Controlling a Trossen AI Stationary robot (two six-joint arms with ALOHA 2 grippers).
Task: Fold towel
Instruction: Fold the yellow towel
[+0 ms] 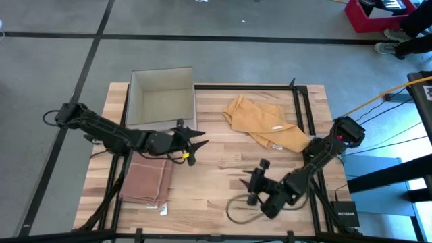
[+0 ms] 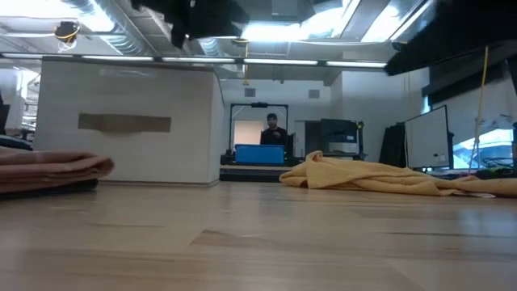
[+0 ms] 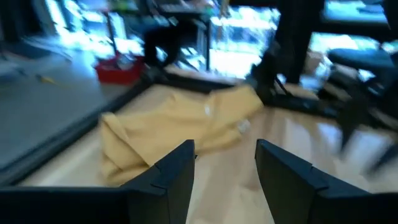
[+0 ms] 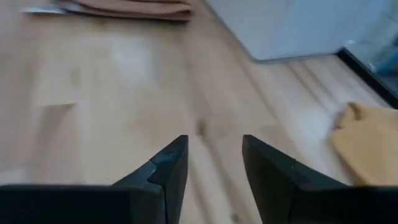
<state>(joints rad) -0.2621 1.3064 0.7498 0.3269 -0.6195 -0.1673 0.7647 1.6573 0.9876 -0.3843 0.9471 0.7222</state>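
Yellow towel (image 1: 264,125) lies crumpled on the surface (image 1: 223,182) at about 1 o'clock from centre, untouched, just inside the black frame rail (image 1: 302,111). Brown towel (image 1: 147,181) already sits folded at 8 o'clock, in front of the white box (image 1: 162,98).

Left gripper (image 1: 196,144) hovers near centre-left, just past the brown towel, fingers (image 3: 177,177) apart with nothing between them, aimed toward the yellow towel. Right gripper (image 1: 252,182) is at 5 o'clock, fingers (image 4: 168,171) apart, empty, pointed back across the bare surface toward the box.

Judgement: next step is the reach for the yellow towel.

Risks:
- Towel is bunched, so corners are hard to pick out; a gripper may pinch 2 layers or a mid-fold, giving a lopsided fold.
- Towel edge sits close to the rail; right arm could clip it on approach.
- Loose cable (image 1: 239,206) lies by the right gripper and could snag.
- Both arms converging on 1 towel could collide.
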